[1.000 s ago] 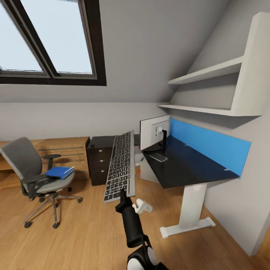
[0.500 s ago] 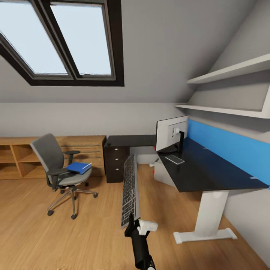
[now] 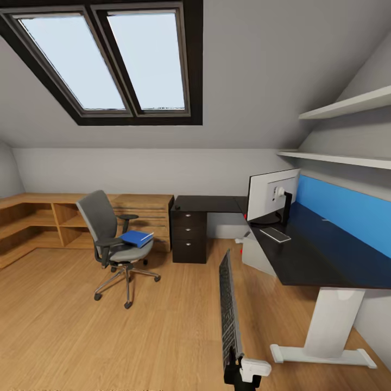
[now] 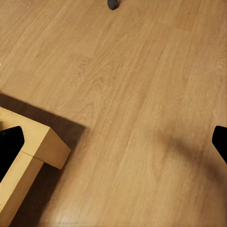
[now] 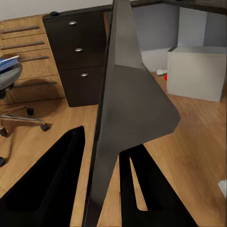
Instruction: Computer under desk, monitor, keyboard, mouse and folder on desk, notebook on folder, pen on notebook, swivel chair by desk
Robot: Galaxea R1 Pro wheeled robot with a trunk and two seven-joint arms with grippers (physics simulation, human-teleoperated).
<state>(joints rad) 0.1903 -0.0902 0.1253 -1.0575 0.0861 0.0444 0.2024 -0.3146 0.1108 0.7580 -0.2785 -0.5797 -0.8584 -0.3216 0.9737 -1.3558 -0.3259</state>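
Head view: right gripper (image 3: pixel 243 368) clamps keyboard (image 3: pixel 228 312) edge-on over open wood floor (image 3: pixel 81 336), beside desk (image 3: pixel 304 260). Folder (image 3: pixel 136 238) on swivel chair (image 3: pixel 111 239); monitor (image 3: pixel 271 195) on desk.
Left wrist view: left gripper (image 4: pixel 113 142) fingers wide apart above floor.
Right wrist view: keyboard between fingers; computer (image 5: pixel 197 72) under desk.

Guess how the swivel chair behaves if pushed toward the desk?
The swivel chair sits on castors over smooth wood floor, so it probably rolls easily. It may spin rather than track straight. The folder lies loose on the seat and could slide off.
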